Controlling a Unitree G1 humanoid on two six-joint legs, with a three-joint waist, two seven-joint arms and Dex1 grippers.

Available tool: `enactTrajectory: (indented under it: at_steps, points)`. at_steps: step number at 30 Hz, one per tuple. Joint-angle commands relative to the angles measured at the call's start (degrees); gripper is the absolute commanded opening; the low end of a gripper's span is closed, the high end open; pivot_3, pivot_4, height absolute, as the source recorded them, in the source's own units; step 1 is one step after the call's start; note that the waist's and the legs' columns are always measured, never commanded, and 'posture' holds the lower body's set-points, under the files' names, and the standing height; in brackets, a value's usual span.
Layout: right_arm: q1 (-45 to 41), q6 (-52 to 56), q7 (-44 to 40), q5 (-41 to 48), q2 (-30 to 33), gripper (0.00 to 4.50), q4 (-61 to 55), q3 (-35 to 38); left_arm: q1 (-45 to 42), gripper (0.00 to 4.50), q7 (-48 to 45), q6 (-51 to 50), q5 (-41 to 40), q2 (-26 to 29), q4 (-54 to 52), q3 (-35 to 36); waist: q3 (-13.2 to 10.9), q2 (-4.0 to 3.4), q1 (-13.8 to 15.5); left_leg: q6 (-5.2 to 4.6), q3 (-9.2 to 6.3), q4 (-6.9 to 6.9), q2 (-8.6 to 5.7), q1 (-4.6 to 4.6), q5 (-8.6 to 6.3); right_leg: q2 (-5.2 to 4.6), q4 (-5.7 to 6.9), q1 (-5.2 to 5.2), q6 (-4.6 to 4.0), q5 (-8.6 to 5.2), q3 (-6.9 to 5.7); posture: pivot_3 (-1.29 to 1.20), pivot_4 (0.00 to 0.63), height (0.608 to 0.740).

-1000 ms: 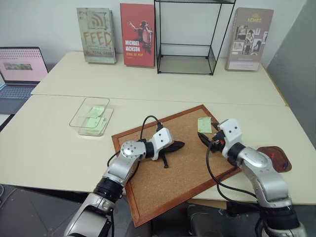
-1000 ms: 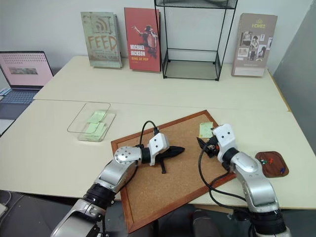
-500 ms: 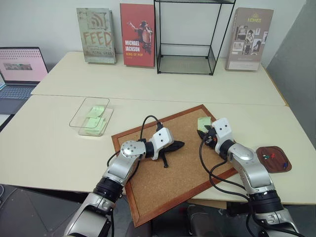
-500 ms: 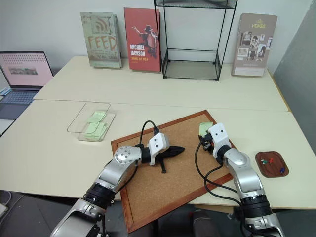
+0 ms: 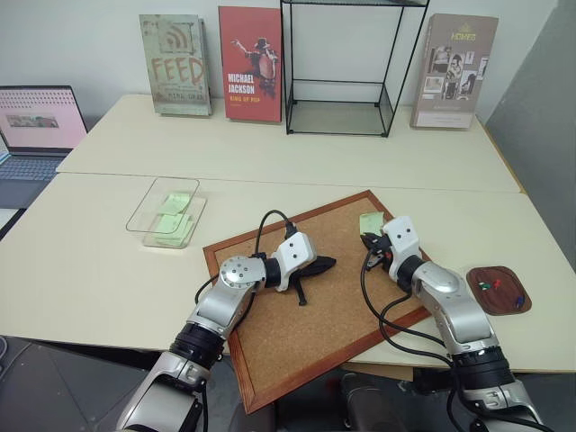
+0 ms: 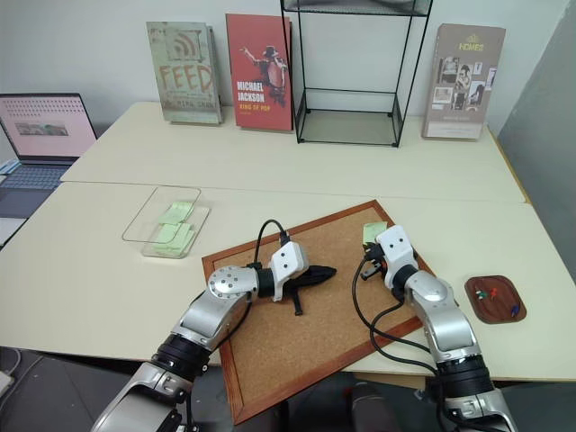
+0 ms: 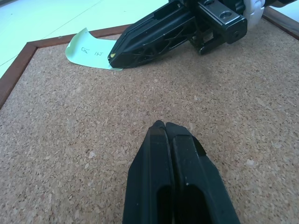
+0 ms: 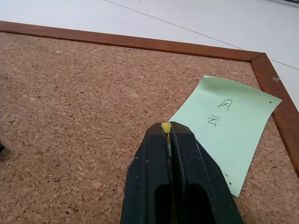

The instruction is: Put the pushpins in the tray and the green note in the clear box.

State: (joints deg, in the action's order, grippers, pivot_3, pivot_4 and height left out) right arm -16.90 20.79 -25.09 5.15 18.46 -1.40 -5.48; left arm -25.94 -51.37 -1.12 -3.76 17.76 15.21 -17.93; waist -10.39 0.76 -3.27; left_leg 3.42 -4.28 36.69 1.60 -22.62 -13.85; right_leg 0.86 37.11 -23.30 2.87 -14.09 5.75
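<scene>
At the corkboard's (image 5: 310,288) far right corner, your right gripper (image 8: 167,128) has just changed: a second ago its fingers stood apart short of the green note (image 8: 231,126), and now they are clamped together on a yellow pushpin (image 8: 165,126) at the note's near edge. From the tip of that gripper the note lies at about one o'clock, its far edge curling up off the cork and touching the fingers' side. That suggests the last pin on this note is now gripped and ready to be drawn out, though whether it is free of the cork cannot be told.

Your left gripper (image 7: 164,127) has not moved; its fingers are pressed together on nothing, resting mid-board.

Carry the pin next to the tray (image 5: 499,290), at roughly three o'clock from the board, where red, green and blue pushpins (image 5: 486,285) already lie. The clear box (image 5: 168,211), at ten o'clock, already holds green notes.
</scene>
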Motion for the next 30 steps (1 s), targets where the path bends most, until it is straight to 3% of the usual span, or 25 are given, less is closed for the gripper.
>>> enactTrajectory:
  at_steps: [1, 10, 15, 22, 30]
  points:
    - [-2.1, 0.3, -1.3, 0.3, 2.2, 0.01, -10.2, 0.8, 1.0, 0.0, 0.6, -1.1, 1.4, 1.0, 1.4, 0.2, 0.0, -0.01, 0.0, 0.0, 0.0, 0.0, -0.01, -0.01, 0.0, 0.0, 0.0, -0.01, 0.02, 0.01, 0.01, 0.0, 0.15, 0.74]
    - [-4.5, 5.0, -2.7, 1.1, 5.1, 0.01, -18.6, 0.7, 0.1, 0.0, -1.0, -3.4, -1.2, 1.2, -1.4, 1.5, 0.0, 0.0, 0.0, 0.0, -0.01, 0.0, 0.0, 0.01, 0.0, 0.0, -0.01, 0.01, -0.01, 0.0, 0.0, 0.0, 0.15, 0.74]
    - [-5.3, 7.5, -4.0, 1.8, 7.1, 0.01, -23.3, 1.2, -1.3, 0.0, -0.4, -10.9, -6.4, 0.7, -8.0, 4.9, 0.0, 0.04, -0.1, 0.0, -0.02, -0.02, 0.0, -0.09, 0.0, 0.01, 0.01, -0.1, 0.11, 0.06, -0.02, 0.0, 0.15, 0.74]
    - [-3.2, 8.2, -5.8, 1.4, 11.2, 0.0, -28.1, 1.8, -4.2, 1.26, 1.3, -22.1, -13.7, 1.2, -15.1, 11.2, -0.1, 0.12, 0.0, 0.02, -0.08, -0.15, -0.02, -0.34, -0.02, -0.01, -0.07, -0.28, 0.25, 0.15, -0.09, 0.0, 0.15, 0.74]
    - [-0.5, 0.8, -7.1, -3.3, 15.4, 0.0, -28.0, -0.9, -10.0, 2.8, 6.8, -40.4, -26.6, -1.2, -16.4, 20.7, -0.2, 0.32, 0.0, 0.02, -0.1, -0.21, -0.04, -0.3, -0.02, -0.02, -0.07, -0.28, 0.25, 0.15, -0.11, 0.0, 0.15, 0.74]
